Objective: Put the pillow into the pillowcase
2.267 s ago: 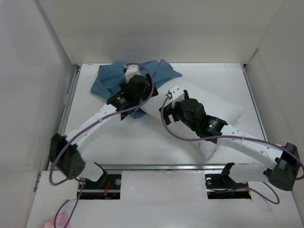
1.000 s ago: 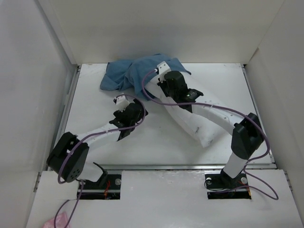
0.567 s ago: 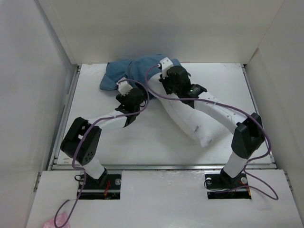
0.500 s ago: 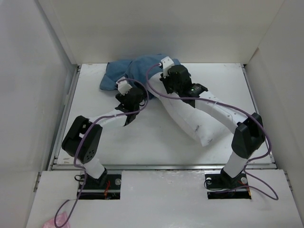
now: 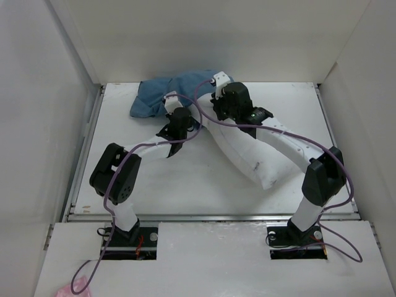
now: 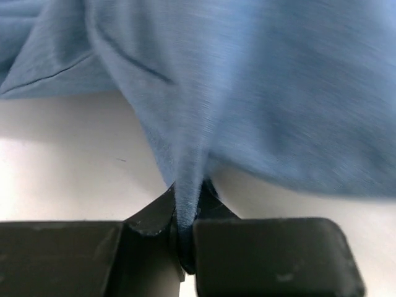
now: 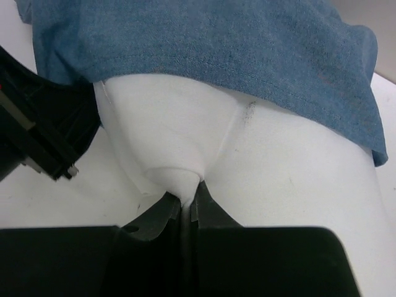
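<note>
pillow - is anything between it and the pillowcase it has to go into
Nothing visible. The pillowcase drapes its hem right over the far end of the pillow. The right gripper pinches the pillow, and the left gripper pinches the pillowcase.

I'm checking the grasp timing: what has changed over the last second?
The left gripper moved forward, away from the robot, to the near edge of the pillowcase and shut on a fold of it. The right gripper kept its pinch on the far end of the pillow, which lies tucked under the pillowcase edge. Pillow and pillowcase barely shifted.
</note>
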`<state>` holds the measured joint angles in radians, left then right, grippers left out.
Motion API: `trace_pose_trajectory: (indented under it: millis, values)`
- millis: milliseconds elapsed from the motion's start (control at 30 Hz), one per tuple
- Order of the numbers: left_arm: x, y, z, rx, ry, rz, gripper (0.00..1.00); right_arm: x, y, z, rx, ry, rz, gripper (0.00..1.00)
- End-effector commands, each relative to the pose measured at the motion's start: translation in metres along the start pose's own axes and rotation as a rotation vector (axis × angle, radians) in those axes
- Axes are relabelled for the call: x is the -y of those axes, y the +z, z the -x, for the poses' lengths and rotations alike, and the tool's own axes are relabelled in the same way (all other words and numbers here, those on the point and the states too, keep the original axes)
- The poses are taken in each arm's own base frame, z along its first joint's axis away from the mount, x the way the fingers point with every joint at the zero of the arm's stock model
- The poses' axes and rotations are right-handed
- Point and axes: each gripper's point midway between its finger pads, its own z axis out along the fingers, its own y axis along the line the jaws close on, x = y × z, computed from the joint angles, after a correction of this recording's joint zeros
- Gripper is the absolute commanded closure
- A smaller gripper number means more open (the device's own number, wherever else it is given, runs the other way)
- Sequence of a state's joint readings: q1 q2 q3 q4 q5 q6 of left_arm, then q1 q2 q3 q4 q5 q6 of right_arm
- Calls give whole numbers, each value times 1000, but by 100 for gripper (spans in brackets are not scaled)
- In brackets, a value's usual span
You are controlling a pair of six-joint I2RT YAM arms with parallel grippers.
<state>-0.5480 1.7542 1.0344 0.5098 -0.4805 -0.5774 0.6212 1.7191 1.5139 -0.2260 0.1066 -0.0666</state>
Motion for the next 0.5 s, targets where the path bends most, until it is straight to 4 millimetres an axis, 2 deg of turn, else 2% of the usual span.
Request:
trace_pose_trajectory:
  millis: [0,33,67,100,133,167,200,267,300,333,367,400,433,467]
  values:
    - [49,-36,41,89,37,-169,100,-1,-21,83,282,66,28,100]
    - [58,-47,39,80,46,-205,100,-6,-25,87,313,73,55,100]
    - [65,-57,36,69,57,-244,100,-18,-18,73,309,74,115,100]
    - [77,-77,31,45,62,-304,100,-23,-21,78,346,88,143,100]
    - [90,-91,25,10,67,-383,100,-28,-20,91,424,130,176,100]
    - [101,-114,16,-19,75,-447,100,-42,-9,76,413,142,241,100]
    - [114,-128,18,-27,58,-500,100,-48,-13,85,463,156,279,100]
    - [124,-156,0,-98,83,-593,100,-64,6,90,545,226,306,100]
    - [129,-170,-4,-121,80,-630,100,-70,17,86,556,260,261,100]
    - [139,-193,-11,-164,95,-692,100,-76,40,72,544,271,231,100]
    - [143,-209,-23,-222,103,-749,100,-75,43,80,594,324,191,100]
    - [148,-223,-29,-257,102,-782,100,-66,49,79,598,401,78,100]
    - [152,-244,-40,-307,102,-829,100,-56,50,88,623,458,30,100]
    - [144,-254,-57,-370,115,-838,100,-52,56,85,622,524,3,100]
